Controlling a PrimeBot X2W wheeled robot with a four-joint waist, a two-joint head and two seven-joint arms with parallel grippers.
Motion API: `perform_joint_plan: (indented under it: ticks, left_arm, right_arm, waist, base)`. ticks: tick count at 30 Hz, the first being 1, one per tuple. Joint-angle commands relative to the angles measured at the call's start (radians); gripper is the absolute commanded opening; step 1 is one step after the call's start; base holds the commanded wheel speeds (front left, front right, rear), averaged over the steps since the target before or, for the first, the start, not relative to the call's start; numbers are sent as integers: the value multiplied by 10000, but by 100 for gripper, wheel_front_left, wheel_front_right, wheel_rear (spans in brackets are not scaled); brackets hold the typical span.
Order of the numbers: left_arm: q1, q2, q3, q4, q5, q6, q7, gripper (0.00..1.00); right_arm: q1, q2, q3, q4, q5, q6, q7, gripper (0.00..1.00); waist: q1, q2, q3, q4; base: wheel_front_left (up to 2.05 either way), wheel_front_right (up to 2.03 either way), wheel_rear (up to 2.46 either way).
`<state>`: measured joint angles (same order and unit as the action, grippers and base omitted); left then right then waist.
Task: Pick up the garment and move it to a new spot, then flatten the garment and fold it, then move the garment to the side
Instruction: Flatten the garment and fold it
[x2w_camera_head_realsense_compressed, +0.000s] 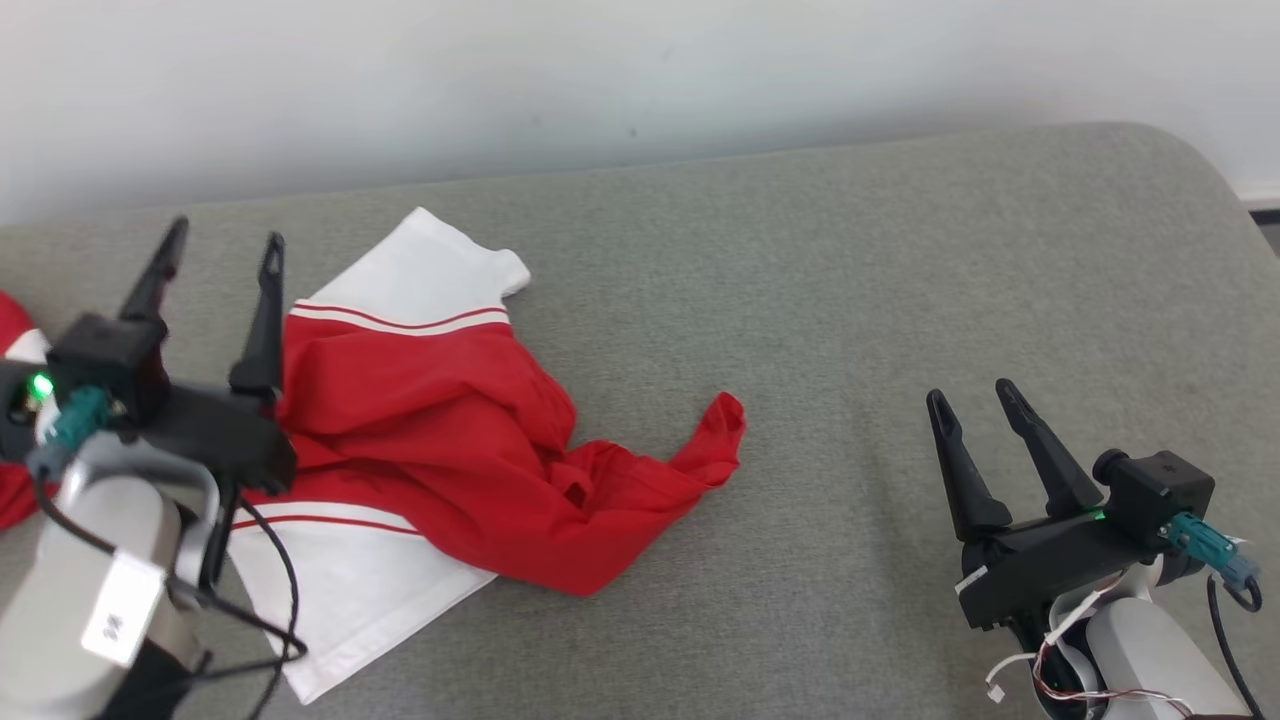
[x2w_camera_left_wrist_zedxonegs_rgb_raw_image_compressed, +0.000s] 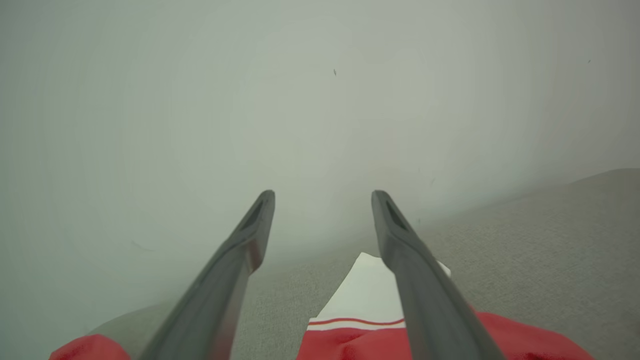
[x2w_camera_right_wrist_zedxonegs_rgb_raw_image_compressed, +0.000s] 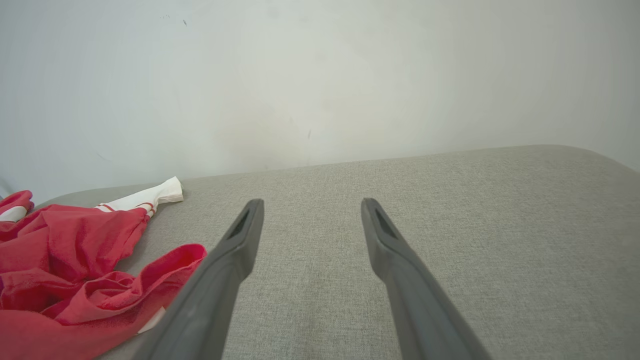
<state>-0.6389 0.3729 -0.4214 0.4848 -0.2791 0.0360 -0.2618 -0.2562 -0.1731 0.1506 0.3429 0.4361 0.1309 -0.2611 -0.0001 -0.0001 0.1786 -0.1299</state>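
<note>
The garment (x2w_camera_head_realsense_compressed: 440, 430) is red with white sleeves and thin red stripes. It lies crumpled on the left half of the grey cushion, one red end reaching toward the middle. My left gripper (x2w_camera_head_realsense_compressed: 225, 235) hovers open over the garment's left edge with nothing between its fingers. The left wrist view shows the white sleeve (x2w_camera_left_wrist_zedxonegs_rgb_raw_image_compressed: 365, 295) under the open left gripper (x2w_camera_left_wrist_zedxonegs_rgb_raw_image_compressed: 322, 195). My right gripper (x2w_camera_head_realsense_compressed: 970, 390) stands open above bare cushion, well to the right of the garment. In the right wrist view the garment (x2w_camera_right_wrist_zedxonegs_rgb_raw_image_compressed: 65, 265) lies left of the open right gripper (x2w_camera_right_wrist_zedxonegs_rgb_raw_image_compressed: 310, 202).
The grey cushion (x2w_camera_head_realsense_compressed: 850, 300) spans the view, its rounded corner at the far right. A pale wall (x2w_camera_head_realsense_compressed: 640, 70) runs directly behind the cushion's far edge. Bare cushion stretches between the garment and my right gripper.
</note>
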Motion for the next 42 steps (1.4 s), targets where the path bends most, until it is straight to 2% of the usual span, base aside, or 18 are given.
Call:
perform_joint_plan:
  ticks: [1,11,14,22,31,37,42]
  left_arm:
    - [345,-44,115,-212,99,101,-46,100]
    - [2148,-540,1048,-1599,373,751,-47,100]
    - [2632,-728,1351,-1785,264,811,-47,100]
    - [3520,-1154,1680,-1643,66,610,-47,100]
    - [4205,-1688,1286,-434,-280,274,64,100]
    - [4427,-1823,991,-28,-294,201,512,100]
    - [4617,-1817,790,-221,-408,145,1098,100]
  right_arm:
    - [105,-76,-33,2,18,-4,-51,100]
    - [315,-103,-142,68,27,-4,-52,100]
    - [380,-118,-198,52,-5,-4,-52,100]
    - [417,-177,-299,-45,-79,-4,-37,100]
    - [478,-150,-429,-177,-177,-4,90,100]
    - [510,-165,-471,-238,-202,-4,110,100]
    - [534,-174,-506,-281,-215,-5,158,100]
  waist:
    - [1,1,-219,258]
    - [1,1,-617,573]
    - [1,1,-678,647]
    - [1,1,-679,827]
    - [1,1,-599,1063]
    - [1,1,-562,1178]
    - [1,1,-567,1251]
  base:
    - [0,0,0]
    - [0,0,0]
    - [0,0,0]
    - [0,0,0]
    - [0,0,0]
    - [0,0,0]
    - [0,0,0]
